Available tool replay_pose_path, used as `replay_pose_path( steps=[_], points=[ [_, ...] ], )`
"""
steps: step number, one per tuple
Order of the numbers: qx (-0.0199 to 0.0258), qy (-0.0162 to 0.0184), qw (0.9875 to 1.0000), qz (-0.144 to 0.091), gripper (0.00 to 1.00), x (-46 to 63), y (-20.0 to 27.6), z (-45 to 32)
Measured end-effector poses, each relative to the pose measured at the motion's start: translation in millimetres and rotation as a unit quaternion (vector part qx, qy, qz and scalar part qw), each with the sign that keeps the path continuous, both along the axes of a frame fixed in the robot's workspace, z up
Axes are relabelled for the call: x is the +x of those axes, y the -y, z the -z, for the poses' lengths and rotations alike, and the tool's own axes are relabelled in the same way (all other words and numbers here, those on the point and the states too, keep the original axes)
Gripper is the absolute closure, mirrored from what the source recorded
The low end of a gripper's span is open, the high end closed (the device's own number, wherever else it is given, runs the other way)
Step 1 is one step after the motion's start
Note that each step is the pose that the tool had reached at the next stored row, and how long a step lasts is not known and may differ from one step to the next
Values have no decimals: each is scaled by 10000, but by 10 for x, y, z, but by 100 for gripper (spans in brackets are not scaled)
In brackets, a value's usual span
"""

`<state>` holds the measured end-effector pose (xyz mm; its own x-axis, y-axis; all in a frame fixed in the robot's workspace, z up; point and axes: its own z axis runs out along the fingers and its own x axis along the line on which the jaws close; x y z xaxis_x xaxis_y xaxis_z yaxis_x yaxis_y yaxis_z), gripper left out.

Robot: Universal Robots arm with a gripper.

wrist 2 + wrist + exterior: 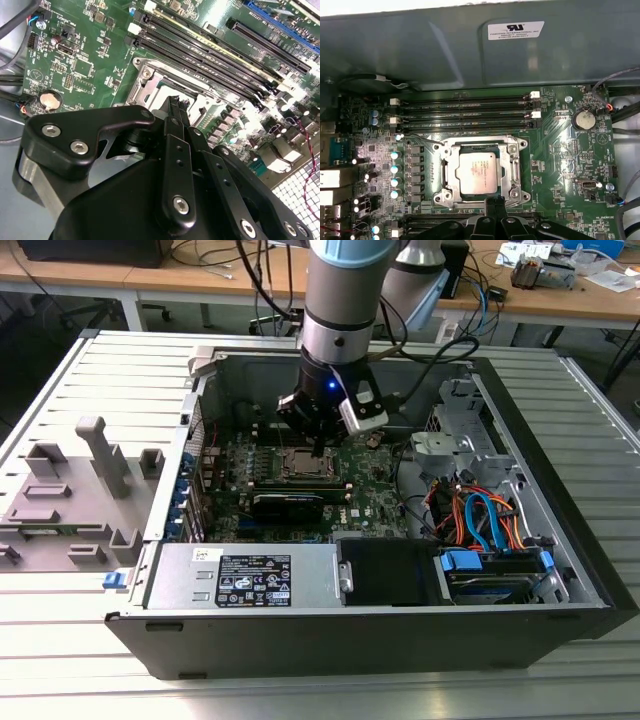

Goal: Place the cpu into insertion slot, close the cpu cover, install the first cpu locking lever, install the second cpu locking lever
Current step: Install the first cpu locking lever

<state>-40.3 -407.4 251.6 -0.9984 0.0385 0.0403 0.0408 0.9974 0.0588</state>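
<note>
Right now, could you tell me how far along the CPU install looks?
Done: the cpu sits in the slot, and the cover lies flat around it. In hand: the gripper has its fingertips at the socket's edge, holding nothing that I can see. Left: I cannot tell from these views whether either locking lever is latched, so both may remain.

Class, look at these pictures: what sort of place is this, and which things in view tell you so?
Probably an electronics or robotics lab: an open computer case lies on a slatted metal table, a robot arm reaches into it, and cluttered wooden workbenches stand behind.
</note>
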Motion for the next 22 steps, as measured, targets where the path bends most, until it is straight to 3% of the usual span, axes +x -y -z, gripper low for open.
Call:
replay_pose_path(
  steps=[22],
  points=[
    [-5, 0, 10000, 0, 89, -66, 0, 0]
  ],
)
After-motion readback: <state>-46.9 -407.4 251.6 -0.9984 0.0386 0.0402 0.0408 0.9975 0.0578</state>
